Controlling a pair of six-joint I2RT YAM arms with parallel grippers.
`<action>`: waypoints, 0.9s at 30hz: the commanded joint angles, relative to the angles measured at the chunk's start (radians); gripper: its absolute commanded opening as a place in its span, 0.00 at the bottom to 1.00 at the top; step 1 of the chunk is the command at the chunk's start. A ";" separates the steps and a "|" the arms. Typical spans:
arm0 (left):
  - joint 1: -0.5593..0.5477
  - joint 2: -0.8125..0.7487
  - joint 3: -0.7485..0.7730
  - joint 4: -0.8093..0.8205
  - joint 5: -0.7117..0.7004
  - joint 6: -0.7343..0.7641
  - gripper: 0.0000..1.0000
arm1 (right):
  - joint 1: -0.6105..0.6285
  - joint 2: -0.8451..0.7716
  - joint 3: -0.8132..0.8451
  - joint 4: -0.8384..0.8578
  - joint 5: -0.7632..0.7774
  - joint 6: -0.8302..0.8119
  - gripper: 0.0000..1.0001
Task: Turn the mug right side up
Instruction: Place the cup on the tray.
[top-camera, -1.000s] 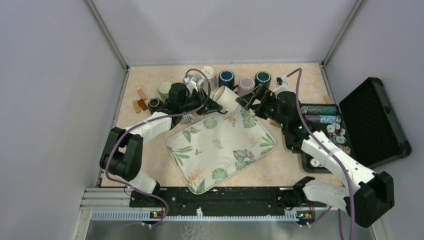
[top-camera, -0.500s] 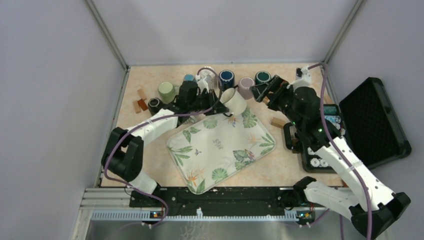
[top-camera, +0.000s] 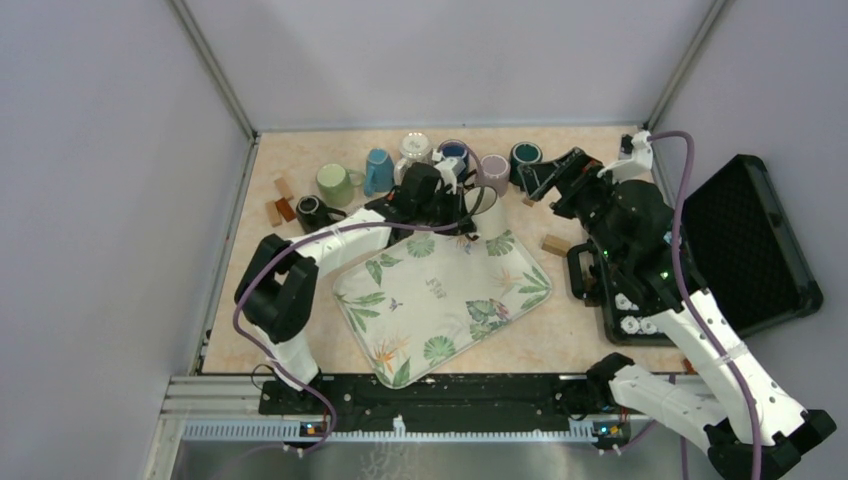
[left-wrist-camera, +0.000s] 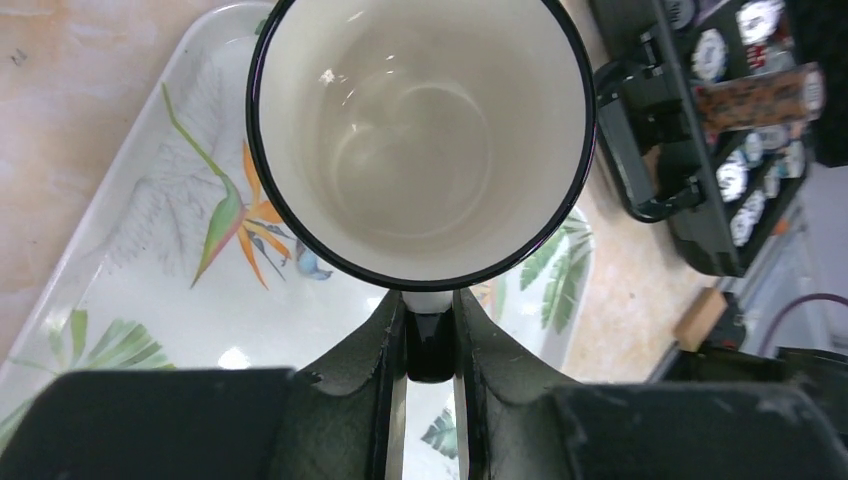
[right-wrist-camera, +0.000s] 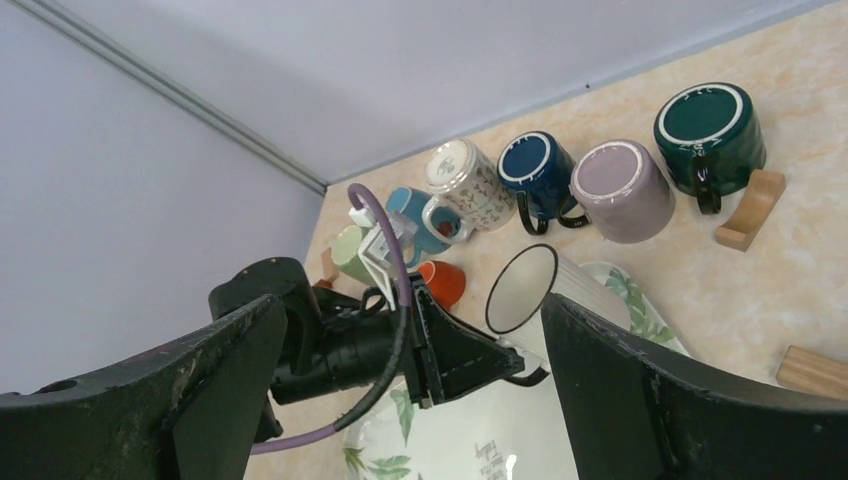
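Observation:
The mug (top-camera: 487, 208) is white and ribbed with a black rim and black handle. It hangs tilted over the far corner of the leaf-print tray (top-camera: 440, 300). My left gripper (top-camera: 462, 207) is shut on its handle (left-wrist-camera: 430, 345). In the left wrist view the mug's (left-wrist-camera: 420, 140) empty inside faces the camera, with my left gripper (left-wrist-camera: 430, 312) just below its rim. My right gripper (top-camera: 548, 176) stands open to the mug's right, apart from it. In the right wrist view the mug (right-wrist-camera: 540, 290) shows between the wide-open fingers of my right gripper (right-wrist-camera: 412, 305).
Several mugs line the back: green (top-camera: 333, 183), blue (top-camera: 378, 170), patterned (top-camera: 415, 148), navy (top-camera: 455, 150), lilac (top-camera: 493, 170), teal (top-camera: 525, 153). A small black cup (top-camera: 308, 208) and wooden blocks (top-camera: 280, 200) lie left; another block (top-camera: 553, 243) and an open black case (top-camera: 750, 240) lie right.
My left gripper has carried the mug to the right over the tray's far corner and turned it more upright. The right arm has risen and pulled back to the right.

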 joint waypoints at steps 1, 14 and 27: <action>-0.038 0.006 0.093 0.075 -0.134 0.120 0.00 | 0.010 -0.010 0.042 0.024 0.017 -0.027 0.99; -0.089 0.070 0.117 0.010 -0.343 0.283 0.00 | 0.009 0.007 0.034 0.038 -0.003 -0.022 0.99; -0.099 0.117 0.126 0.033 -0.373 0.316 0.00 | 0.010 0.017 0.031 0.042 -0.017 -0.019 0.99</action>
